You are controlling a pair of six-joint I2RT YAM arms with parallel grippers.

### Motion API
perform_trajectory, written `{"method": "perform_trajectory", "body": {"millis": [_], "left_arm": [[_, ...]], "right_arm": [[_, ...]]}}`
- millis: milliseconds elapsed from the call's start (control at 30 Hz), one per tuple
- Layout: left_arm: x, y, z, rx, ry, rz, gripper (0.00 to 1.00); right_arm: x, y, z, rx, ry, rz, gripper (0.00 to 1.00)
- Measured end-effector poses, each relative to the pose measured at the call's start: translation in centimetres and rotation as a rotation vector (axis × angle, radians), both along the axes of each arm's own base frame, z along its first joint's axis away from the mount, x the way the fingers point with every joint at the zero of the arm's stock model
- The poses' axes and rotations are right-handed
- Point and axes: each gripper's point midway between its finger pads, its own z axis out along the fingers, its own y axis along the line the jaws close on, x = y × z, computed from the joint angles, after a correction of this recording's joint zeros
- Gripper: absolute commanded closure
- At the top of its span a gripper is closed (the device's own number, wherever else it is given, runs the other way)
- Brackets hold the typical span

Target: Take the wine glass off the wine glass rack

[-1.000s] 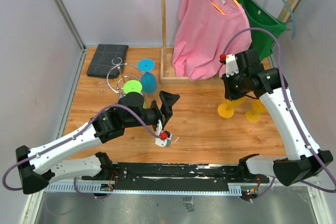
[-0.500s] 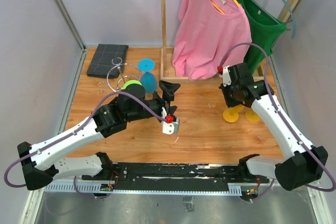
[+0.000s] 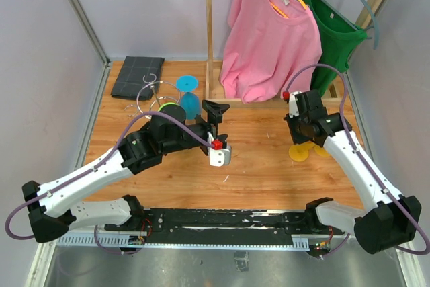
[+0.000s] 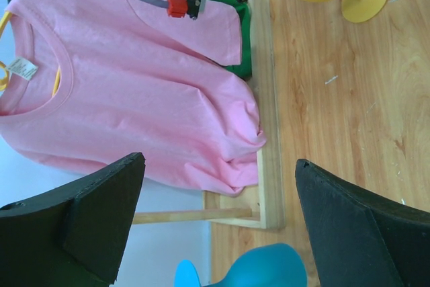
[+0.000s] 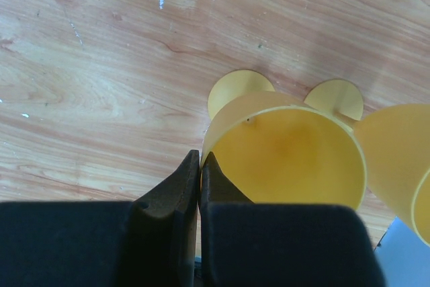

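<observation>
The chrome wine glass rack (image 3: 144, 92) stands at the back left of the table. A blue wine glass (image 3: 189, 102) and a green one (image 3: 166, 106) are at its wire arms; my left arm hides part of the green one. My left gripper (image 3: 215, 109) is open just right of the blue wine glass (image 4: 263, 269), which shows low between the wide-apart fingers (image 4: 87, 223). Over on the right, my right gripper (image 5: 200, 160) is shut on the rim of a yellow wine glass (image 5: 289, 156), one finger on each side of the wall.
A second yellow glass (image 5: 398, 159) stands right beside the held one. A wooden clothes rack (image 3: 209, 38) with a pink shirt (image 3: 269, 38) and a green shirt (image 3: 332, 21) fills the back. A dark folded cloth (image 3: 137, 76) lies in the back left corner.
My left gripper has moved slightly up and back toward the blue glass, still open. My right arm has come down with the yellow glass in its grip.
</observation>
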Motion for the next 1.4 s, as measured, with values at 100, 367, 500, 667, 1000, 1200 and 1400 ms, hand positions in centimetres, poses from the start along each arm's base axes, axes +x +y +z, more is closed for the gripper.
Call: {"method": "perform_trajectory", "body": {"millis": [100,367,500,667,1000,1200,1400], "left_arm": [[0.0,0.0,0.3,-0.009,0.005,0.006,0.01],[0.0,0.2,0.3,-0.017,0.032,0.021,0.01],[0.0,0.2,0.2,-0.021,0.04,0.024,0.01],[0.3,0.4,0.4,-0.029,0.049,0.046,0.01],[3.1,0.8,8.0,-0.286,0.109,0.213,0.01],[9.0,4.3,13.1,-0.483,0.183,0.416,0.01],[16.8,12.7,16.5,-0.703,0.303,0.676,0.02]], "right_arm": [[-0.1,-0.3,-0.1,-0.002,-0.002,-0.009,0.96],[-0.3,-0.4,0.0,0.004,-0.015,-0.019,0.37],[-0.3,-0.6,0.6,0.007,-0.039,-0.025,0.19],[-0.7,-0.8,1.9,0.012,-0.078,-0.032,0.13],[-0.5,-1.1,13.6,0.099,-0.366,-0.056,0.11],[0.1,-0.3,20.0,0.178,-0.482,-0.045,0.11],[1.7,3.1,21.5,0.34,-0.461,-0.012,0.13]]}}
